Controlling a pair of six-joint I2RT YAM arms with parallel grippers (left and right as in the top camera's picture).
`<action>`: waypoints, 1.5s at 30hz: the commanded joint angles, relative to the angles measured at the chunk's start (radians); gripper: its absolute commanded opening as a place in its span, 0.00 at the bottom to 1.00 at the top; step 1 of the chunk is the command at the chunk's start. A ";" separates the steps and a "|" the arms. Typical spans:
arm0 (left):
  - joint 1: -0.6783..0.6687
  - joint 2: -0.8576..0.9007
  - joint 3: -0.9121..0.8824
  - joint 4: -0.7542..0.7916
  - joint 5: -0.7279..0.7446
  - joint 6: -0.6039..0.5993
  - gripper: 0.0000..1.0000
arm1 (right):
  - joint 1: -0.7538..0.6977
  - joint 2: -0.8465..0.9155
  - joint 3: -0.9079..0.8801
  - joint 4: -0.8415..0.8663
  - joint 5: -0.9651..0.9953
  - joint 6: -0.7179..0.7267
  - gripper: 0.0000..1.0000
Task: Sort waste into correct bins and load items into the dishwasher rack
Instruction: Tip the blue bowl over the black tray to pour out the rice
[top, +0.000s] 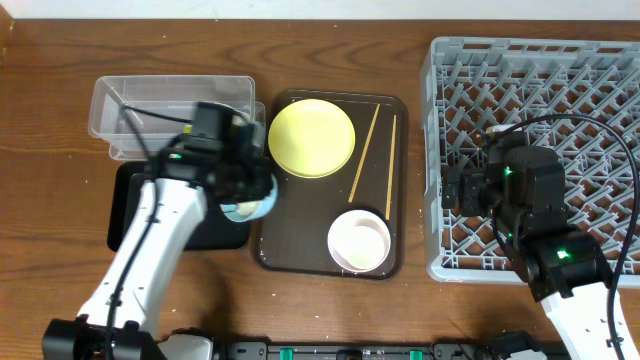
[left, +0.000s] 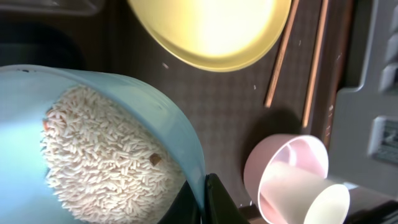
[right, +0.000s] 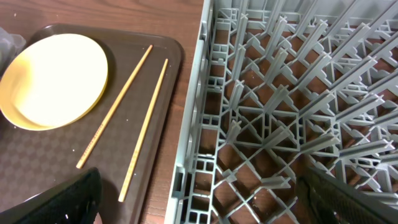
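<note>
Left pincer (left: 205, 202): clamped on the rim of the light blue bowl (left: 177, 149), jaws closed across its wall
Bowl position: held at the left edge of the brown serving tray (left: 224, 106), next to the shallow black tray (top: 125, 215)
Load: a deep bed of loose rice (left: 106, 155) with a few darker bits in it
Handling: I judge the bowl stiff and smooth; a 1-sided rim hold lets the weight swing it, and the grains will pour as soon as it tips, so keep it level until it is over a bin
Nearby: pale pink bowl (left: 280, 155) with what looks like the small whitish cup (left: 311, 199) lying in it, close on the right
Further: 2 chopsticks (left: 283, 56) and the yellow plate (left: 211, 25), both on the serving tray
In the way: the clear tub (top: 150, 110) sits just behind the black tray, its wall standing higher
Right pincer (right: 208, 199): fingers wide apart, holding nothing, over the dishwasher rack (top: 600, 100)
Tabletop (top: 60, 60): bare wood left of the bins
</note>
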 joint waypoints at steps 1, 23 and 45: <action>0.116 -0.006 0.020 -0.010 0.195 0.112 0.06 | -0.023 0.000 0.023 -0.003 0.000 -0.006 0.99; 0.606 0.157 -0.035 -0.018 0.877 0.255 0.06 | -0.023 0.000 0.023 -0.008 0.000 -0.006 0.99; 0.642 0.323 -0.035 -0.031 1.098 0.196 0.06 | -0.023 0.000 0.023 -0.008 0.000 -0.006 0.99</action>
